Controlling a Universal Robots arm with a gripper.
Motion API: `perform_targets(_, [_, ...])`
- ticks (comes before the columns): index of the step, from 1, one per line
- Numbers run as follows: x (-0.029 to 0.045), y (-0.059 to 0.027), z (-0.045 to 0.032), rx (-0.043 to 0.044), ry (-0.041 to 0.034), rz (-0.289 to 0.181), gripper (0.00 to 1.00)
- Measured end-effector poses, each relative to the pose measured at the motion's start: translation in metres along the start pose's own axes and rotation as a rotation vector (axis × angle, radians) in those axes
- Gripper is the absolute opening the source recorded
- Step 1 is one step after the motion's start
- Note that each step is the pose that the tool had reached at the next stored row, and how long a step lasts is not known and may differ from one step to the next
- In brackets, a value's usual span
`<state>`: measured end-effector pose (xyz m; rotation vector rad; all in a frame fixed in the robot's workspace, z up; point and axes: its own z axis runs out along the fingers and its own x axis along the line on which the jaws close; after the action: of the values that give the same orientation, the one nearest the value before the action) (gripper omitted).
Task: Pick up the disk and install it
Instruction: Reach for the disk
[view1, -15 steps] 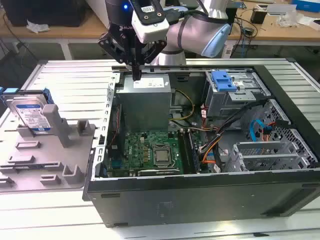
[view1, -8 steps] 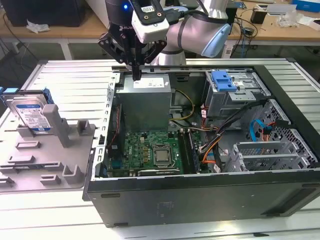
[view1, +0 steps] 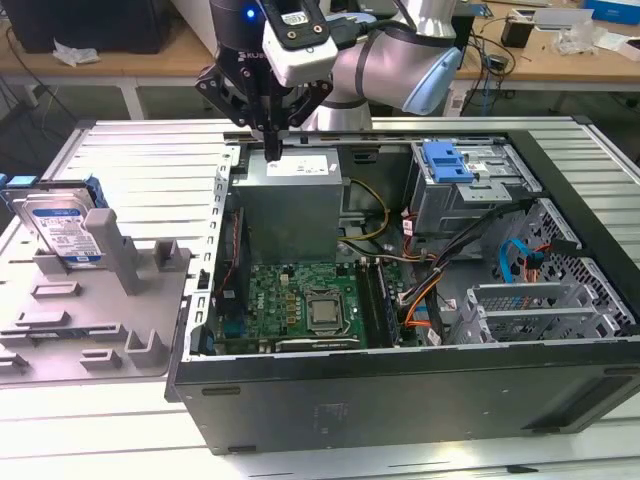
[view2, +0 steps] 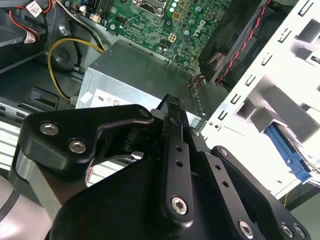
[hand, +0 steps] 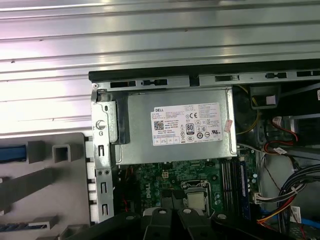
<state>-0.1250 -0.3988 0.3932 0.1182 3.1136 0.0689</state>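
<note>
Gripper (view2: 172, 106) nearest lens: closed tight, nothing held, hovering over power supply (view1: 290, 210) at corner of open computer case (view1: 400, 390). Disk (view1: 60, 228) well apart, upright in grey holder (view1: 110, 300) on worktop (view1: 90, 430), exterior view's left. Pick-up not yet done. Judgement: good grasp needs jaws opened, centred over disk's top edge, clear of holder post.

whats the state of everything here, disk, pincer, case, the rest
disk: upright in the grey holder, not gripped
pincer: shut, empty, just above the power supply
case: lying on its side, panel off, inside open to view
processor: bare, no cooler on it
</note>
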Motion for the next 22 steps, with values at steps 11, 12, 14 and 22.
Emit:
perform_targets(11, [0.0481,0.003,-0.0006,0.0003,-0.0004,0.009,0.11])
perform_targets(12, [0.0532,0.0037,-0.0006,0.0003,-0.0004,0.01,0.11])
perform_targets(14, [0.0601,0.0047,-0.0005,0.0002,-0.0005,0.01,0.11])
perform_targets(22, [0.0934,0.0114,0.0005,0.0003,-0.0005,0.011,0.11])
